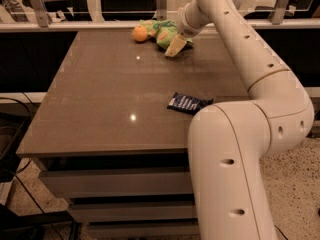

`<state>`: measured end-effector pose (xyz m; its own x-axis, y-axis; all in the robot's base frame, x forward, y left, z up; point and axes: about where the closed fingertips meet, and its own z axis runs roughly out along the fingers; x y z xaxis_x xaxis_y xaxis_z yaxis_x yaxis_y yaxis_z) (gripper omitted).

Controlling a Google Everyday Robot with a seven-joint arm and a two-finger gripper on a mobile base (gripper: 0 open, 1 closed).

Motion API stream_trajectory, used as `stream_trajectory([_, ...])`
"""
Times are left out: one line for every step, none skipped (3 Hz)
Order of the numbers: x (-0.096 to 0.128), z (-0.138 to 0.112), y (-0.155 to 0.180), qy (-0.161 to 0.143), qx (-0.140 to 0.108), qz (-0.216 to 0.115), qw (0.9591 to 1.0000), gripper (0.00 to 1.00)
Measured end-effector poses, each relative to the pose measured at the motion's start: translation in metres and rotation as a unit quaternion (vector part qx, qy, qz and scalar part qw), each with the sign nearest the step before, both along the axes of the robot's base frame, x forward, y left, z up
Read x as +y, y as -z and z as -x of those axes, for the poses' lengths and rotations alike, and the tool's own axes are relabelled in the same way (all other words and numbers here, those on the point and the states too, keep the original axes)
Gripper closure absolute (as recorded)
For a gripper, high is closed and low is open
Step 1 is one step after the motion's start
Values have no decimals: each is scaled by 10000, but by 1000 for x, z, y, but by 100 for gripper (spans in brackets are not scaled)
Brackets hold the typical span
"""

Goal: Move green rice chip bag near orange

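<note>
The brown table (100, 94) fills the middle of the view. If the table top is read like a clock, with 12 at the far edge, the green rice chip bag (161, 31) lies at about 12 o'clock, close to the far edge. It is crumpled and lies flat on the surface. The orange (140, 33) sits at 9 o'clock from the bag, just beside it, and the two seem to touch or almost touch.

The gripper (175, 46) is at 4 o'clock from the bag, down on the table and against the right end of the bag. A beige part of it points toward the front-left. It is not possible to say from this view if the gripper pinches the bag or only rests against it.

The white arm (240, 49) comes from the lower right, rises, bends and reaches to the far edge of the table.

A small dark-blue packet (189, 103) lies at about 4 o'clock on the table, near the right edge and well apart from the bag and the orange. The large white arm segment partly covers its right end.

Under the table top there are grey drawer fronts (115, 181). Behind the far edge runs a pale rail (75, 26). At 9 o'clock, beside the table, dark cables (10, 134) hang down.
</note>
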<state>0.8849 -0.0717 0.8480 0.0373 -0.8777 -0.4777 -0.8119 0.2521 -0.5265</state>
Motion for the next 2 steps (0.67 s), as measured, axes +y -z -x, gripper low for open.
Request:
stream_trajectory([0, 0, 0, -1, 1, 0, 10000, 14])
stream_trajectory([0, 0, -1, -1, 2, 0, 10000, 23])
